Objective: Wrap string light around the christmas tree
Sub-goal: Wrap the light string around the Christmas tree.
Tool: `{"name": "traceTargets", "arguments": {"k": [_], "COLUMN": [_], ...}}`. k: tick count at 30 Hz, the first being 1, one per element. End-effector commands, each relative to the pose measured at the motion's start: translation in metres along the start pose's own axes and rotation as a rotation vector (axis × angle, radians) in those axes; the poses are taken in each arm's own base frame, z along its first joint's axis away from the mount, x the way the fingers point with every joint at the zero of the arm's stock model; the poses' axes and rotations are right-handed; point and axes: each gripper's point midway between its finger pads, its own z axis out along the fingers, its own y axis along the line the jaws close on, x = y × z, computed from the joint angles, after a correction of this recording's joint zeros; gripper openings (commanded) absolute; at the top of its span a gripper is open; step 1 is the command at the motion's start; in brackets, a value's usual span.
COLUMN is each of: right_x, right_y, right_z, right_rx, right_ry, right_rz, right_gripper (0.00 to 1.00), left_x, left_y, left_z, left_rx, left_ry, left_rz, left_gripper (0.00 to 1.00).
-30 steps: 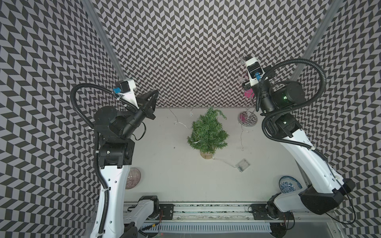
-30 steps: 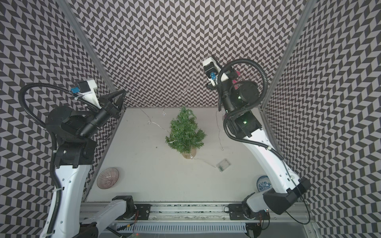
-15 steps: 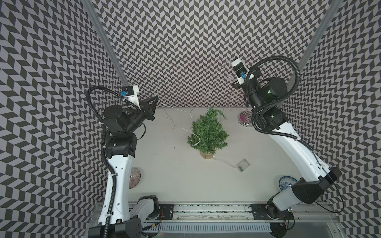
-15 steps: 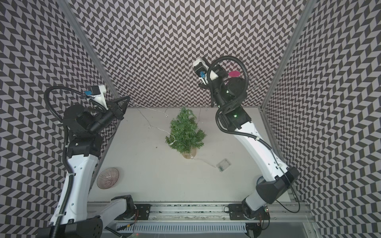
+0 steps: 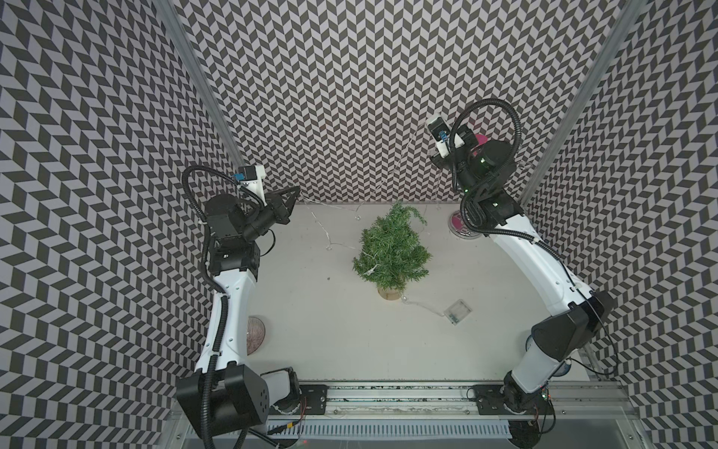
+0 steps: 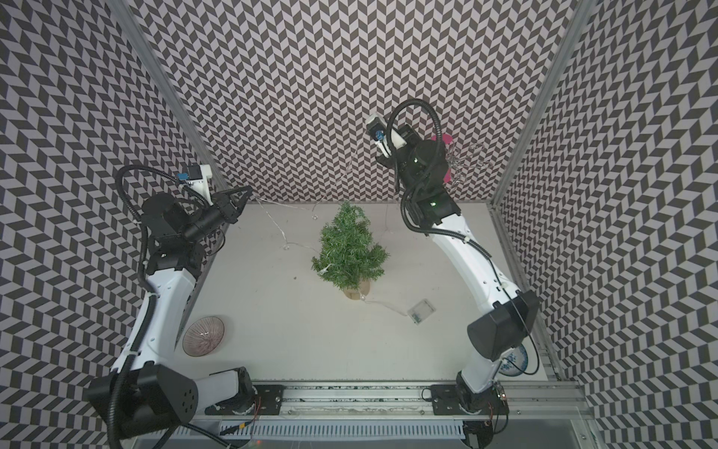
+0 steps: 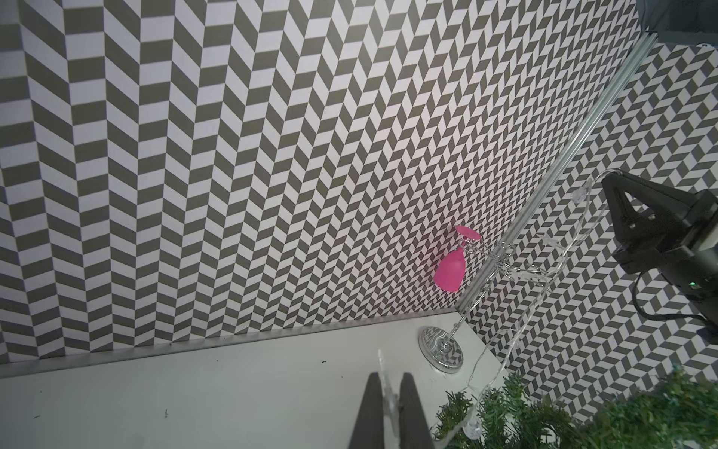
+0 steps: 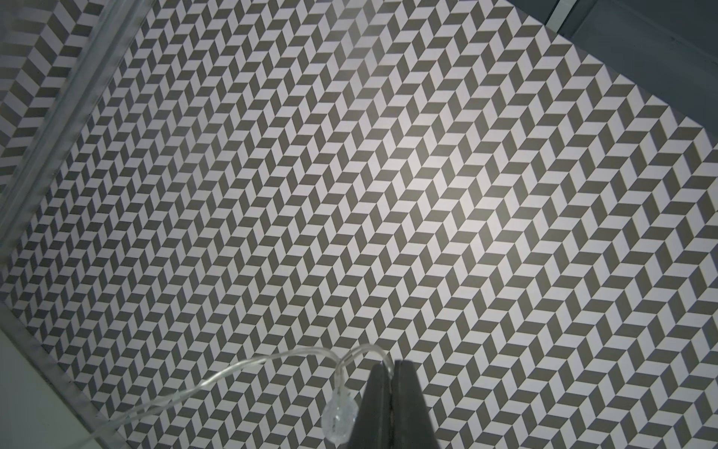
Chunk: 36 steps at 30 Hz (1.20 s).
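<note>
The right hand (image 8: 392, 367) is hanging high above the far right corner of the desk (image 5: 330, 330), its fingers pressed together and clamping the string light (image 8: 338, 421) just beside a clear bulb, with pale wire trailing down from it. The left hand (image 7: 388, 392) is hovering high at the far left corner, its fingers closed on another stretch of the same wire. Between them the wire is sagging along the far edge, and from the left hand a strand is dropping to the desk and running into the left branches of the christmas tree (image 5: 392, 248), which is standing upright near the middle of the desk. From the tree's wooden base the tail is lying on the desk and ending at the battery box (image 5: 458, 311), toward the near right. Only the lower branches seem to be carrying wire, so the wrapping looks partly done. To do this pass well, both hands should be holding their clamps while one is circling the tree and laying the strand into the foliage, with just enough slack that the light tree is not tipping. The right hand is working close to the silver stand (image 7: 443, 352) and its pink glass (image 7: 450, 268), so loose wire risks snagging there.
</note>
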Motion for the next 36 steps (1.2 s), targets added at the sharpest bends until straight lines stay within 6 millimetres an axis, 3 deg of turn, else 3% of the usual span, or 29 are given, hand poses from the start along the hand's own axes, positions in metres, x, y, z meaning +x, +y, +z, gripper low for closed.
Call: {"name": "traceTargets", "arguments": {"k": [1, 5, 13, 22, 29, 32, 36], "right_x": [0.006, 0.023, 0.037, 0.046, 0.027, 0.012, -0.010], "right_y": [-0.006, -0.011, -0.027, -0.068, -0.106, -0.116, -0.128], "right_z": [0.004, 0.005, -0.004, -0.029, -0.063, -0.079, -0.102], "right_rx": [0.010, 0.013, 0.022, 0.121, 0.218, 0.238, 0.265], "right_ry": [0.000, 0.047, 0.089, 0.137, 0.124, 0.099, 0.059], "right_rz": [0.033, 0.040, 0.035, 0.021, 0.004, 0.006, 0.014], "right_gripper": [0.00, 0.00, 0.00, 0.00, 0.00, 0.00, 0.00], "left_x": [0.015, 0.042, 0.086, 0.101, 0.133, 0.143, 0.151], "left_y": [0.008, 0.017, 0.030, -0.001, -0.015, -0.027, -0.038], "left_z": [0.010, 0.031, 0.082, 0.122, 0.145, 0.155, 0.161], "left_rx": [0.063, 0.117, 0.126, 0.192, 0.230, 0.259, 0.279], "left_ry": [0.029, 0.083, 0.196, 0.254, 0.318, 0.344, 0.357], "left_rz": [-0.023, -0.081, -0.119, -0.106, -0.135, -0.139, -0.141], "left_gripper": [0.00, 0.00, 0.00, 0.00, 0.04, 0.09, 0.26]}}
